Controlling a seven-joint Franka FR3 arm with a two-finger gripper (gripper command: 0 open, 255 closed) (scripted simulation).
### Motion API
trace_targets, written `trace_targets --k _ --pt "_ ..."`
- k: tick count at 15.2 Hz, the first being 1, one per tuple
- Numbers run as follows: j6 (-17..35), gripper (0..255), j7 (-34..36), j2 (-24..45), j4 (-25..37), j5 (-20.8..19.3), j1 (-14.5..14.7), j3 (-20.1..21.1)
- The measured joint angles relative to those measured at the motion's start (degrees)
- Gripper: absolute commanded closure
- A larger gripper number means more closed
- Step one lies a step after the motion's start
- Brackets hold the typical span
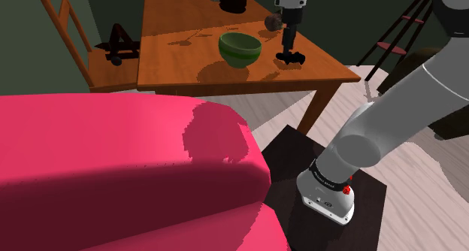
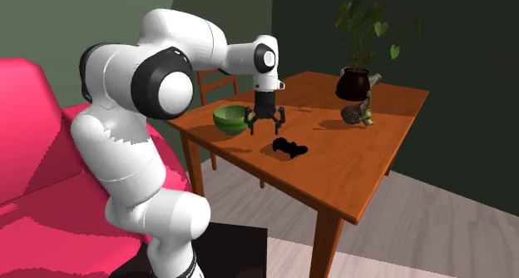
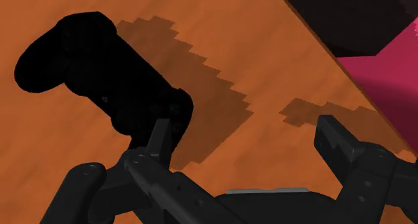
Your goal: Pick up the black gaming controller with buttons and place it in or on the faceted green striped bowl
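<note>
- My claw (image 2: pixel 266 125) hangs over the wooden worktop (image 2: pixel 366 164) with its two fingers spread wide, clasping nothing.
- The black gaming controller (image 2: pixel 290 148) lies flat on the worktop, just beside the claw and below it, towards the second exterior view's right.
- Through the wrist view, the controller (image 3: pixel 100 75) sits off to the side of one finger (image 3: pixel 158 137). That fingertip overlaps the controller's near end in the picture, and I cannot tell whether they touch. The gap between the fingers shows bare worktop and shadow.
- The green bowl (image 2: pixel 230 118) stands upright on the worktop, near the claw on the side away from the controller; in the shoulder view the bowl (image 1: pixel 240 49) is to the left of the claw (image 1: pixel 288 50) and the controller (image 1: pixel 291 58).
- A potted plant (image 2: pixel 355 76) stands at the far end of the worktop, with a small brownish object (image 2: pixel 358 113) just beside it.
- A pink sofa (image 1: pixel 113 174) fills the shoulder view's lower left, and a wooden chair (image 1: pixel 71 28) stands at the worktop's left side.
</note>
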Motion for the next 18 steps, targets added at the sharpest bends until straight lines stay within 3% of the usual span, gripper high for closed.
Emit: trace_targets --k 5,12,18 --pt "2.2 0 -8.6 10.0 7.3 0.4 -1.0 -2.9" --pt "7.2 0 -9.3 10.4 2.7 -0.1 -1.5 -3.5" --pt "7.8 0 -9.3 10.4 2.1 -0.1 -1.6 -3.5"
